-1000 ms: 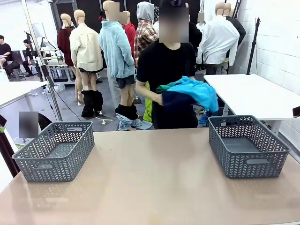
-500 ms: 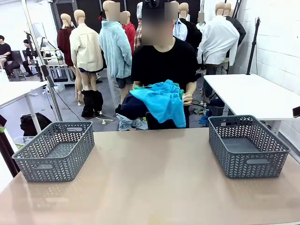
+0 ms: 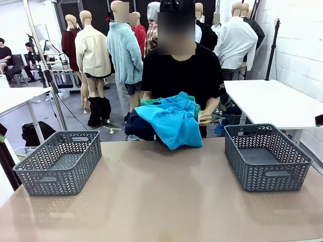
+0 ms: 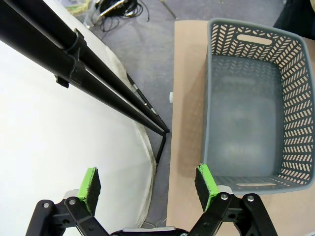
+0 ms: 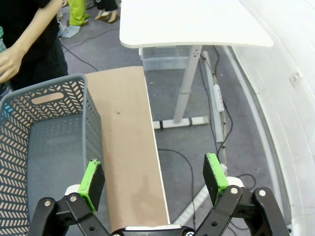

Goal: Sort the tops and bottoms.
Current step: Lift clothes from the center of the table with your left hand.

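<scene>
At the table's far edge a person in a black T-shirt holds a bundle of clothes against their body. The sky-blue top lies outermost and hangs down onto the tabletop. Under it show a dark navy garment at the left and a strip of emerald green cloth at the top. My left gripper stands open over the table's left edge, beside the left basket. My right gripper hangs open above the table's right edge, with the right basket to its left.
Two grey woven baskets sit on the tan table, one at the left and one at the right. A white table stands behind the right basket. A black stand runs alongside the table's left edge.
The person has turned to face the table and lowered the bundle of clothes until the blue top hangs onto the far edge. Neither gripper has moved.
</scene>
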### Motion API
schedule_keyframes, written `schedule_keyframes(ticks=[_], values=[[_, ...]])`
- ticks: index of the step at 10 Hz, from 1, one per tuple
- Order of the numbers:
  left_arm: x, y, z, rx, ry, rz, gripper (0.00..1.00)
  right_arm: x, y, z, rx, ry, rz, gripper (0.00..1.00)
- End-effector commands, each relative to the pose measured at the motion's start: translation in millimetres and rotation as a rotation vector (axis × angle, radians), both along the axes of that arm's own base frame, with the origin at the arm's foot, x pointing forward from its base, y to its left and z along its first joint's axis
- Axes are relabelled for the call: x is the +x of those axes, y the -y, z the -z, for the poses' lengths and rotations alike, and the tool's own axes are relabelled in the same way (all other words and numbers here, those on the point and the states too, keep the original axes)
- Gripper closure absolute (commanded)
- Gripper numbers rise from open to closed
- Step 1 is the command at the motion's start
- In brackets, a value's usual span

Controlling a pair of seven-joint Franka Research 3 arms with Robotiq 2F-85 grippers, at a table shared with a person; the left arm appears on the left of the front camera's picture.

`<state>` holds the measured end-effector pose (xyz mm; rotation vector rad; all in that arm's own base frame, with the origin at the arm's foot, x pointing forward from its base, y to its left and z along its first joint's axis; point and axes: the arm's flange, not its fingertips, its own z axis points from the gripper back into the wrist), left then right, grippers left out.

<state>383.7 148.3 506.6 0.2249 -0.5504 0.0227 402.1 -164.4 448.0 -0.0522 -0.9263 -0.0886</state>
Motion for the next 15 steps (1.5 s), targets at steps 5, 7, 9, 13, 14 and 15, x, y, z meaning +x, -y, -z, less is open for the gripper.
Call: schedule_keyframes(ticks=[5,7,9,13,14,15], values=[[-3.0,0.4,0.8,0.012,-0.002,-0.006,0.0,-1.4,-1.7,-3.2,-0.009,-0.003,0.0,0.0],[-3.0,0.4,0.8,0.012,-0.002,-0.006,0.0,-1.4,-1.7,-3.2,-0.009,-0.003,0.0,0.0],[-3.0,0.4,0.8,0.012,-0.002,-0.006,0.0,-1.4,-1.7,-3.2,-0.009,-0.003,0.0,0.0],[-3.0,0.4,0.8,0.012,-0.002,-0.006,0.0,-1.4,-1.7,-3.2,-0.009,-0.003,0.0,0.0],[-3.0,0.4,0.8,0.012,-0.002,-0.006,0.0,-1.4,-1.7,-3.2,-0.009,-0.003,0.0,0.0],[-3.0,0.4,0.8,0.012,-0.002,-0.006,0.0,-1.4,-1.7,-3.2,-0.009,-0.003,0.0,0.0]])
